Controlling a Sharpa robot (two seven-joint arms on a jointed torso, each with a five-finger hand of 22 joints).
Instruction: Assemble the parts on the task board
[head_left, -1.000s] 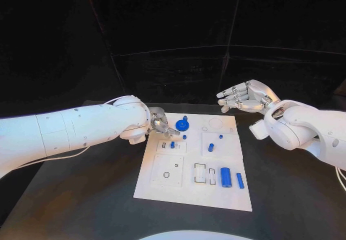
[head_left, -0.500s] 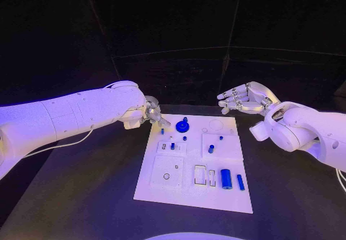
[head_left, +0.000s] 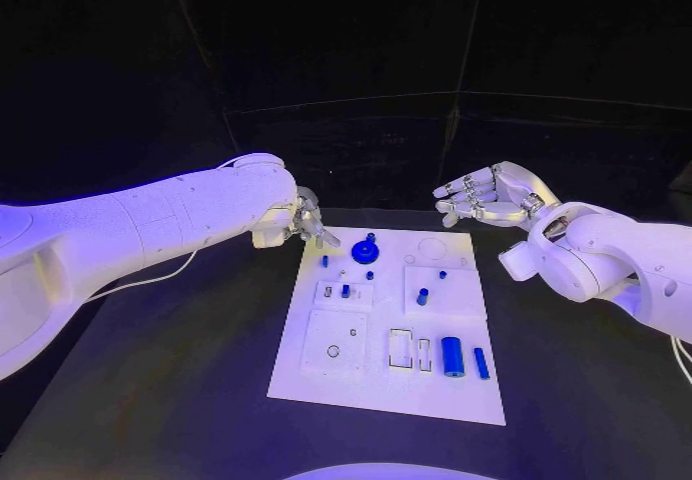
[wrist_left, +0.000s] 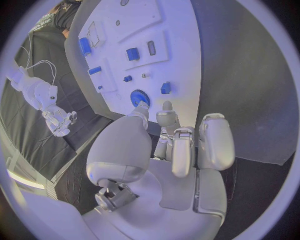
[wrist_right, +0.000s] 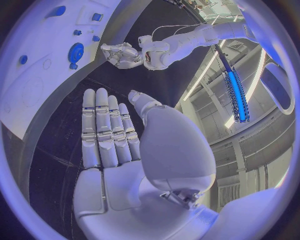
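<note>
The white task board lies in the middle of the black table. A blue gear stands near its far edge, with small blue pegs beside it. A thick blue cylinder and a thin blue bar lie near the front right. My left hand hovers just off the board's far left corner, its fingers bent and holding nothing. In the left wrist view the fingers point toward the gear. My right hand hangs raised beyond the far right corner, flat and open.
Several recesses and slots mark the board's plates. Bare black tabletop surrounds the board on all sides. The right wrist view shows the left hand near the gear.
My left hand has lowered and shifted a little, near the board's far left corner. The right hand has stayed put.
</note>
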